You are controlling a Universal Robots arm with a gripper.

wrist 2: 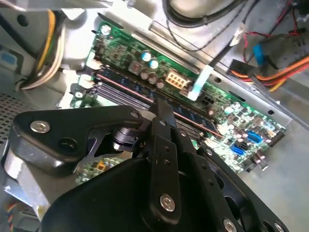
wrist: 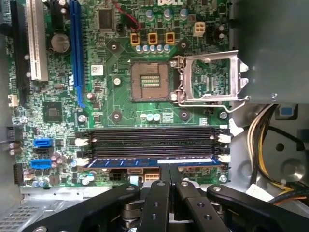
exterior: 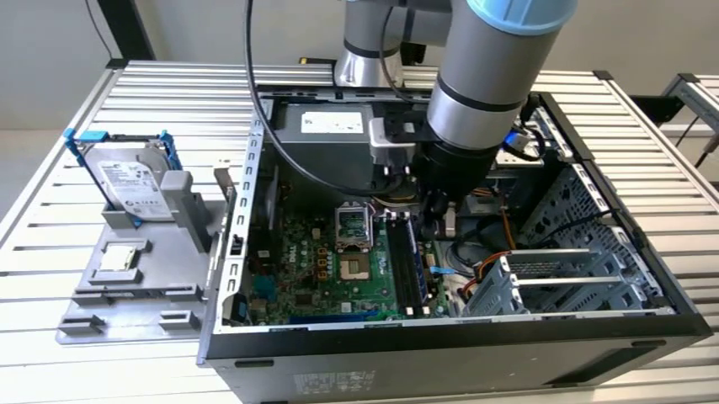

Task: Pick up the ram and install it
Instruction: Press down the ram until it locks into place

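Ram [wrist: 154, 161] seated in outermost black slot.
Flat, narrow blue stick, lying along black slots [wrist: 152, 142] on green motherboard [wrist: 120, 104]; just above, gripper [wrist: 168, 175] with black fingers [wrist: 159, 193] pressed together, holding nothing; little free room beside metal case wall [exterior: 231, 244].

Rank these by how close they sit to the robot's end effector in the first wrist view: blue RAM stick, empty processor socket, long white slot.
From the end effector:
1. Ram, in the slot row right beside the fingertips.
2. Processor socket, mid-board beyond the black slots.
3. White slot, far corner of the board.
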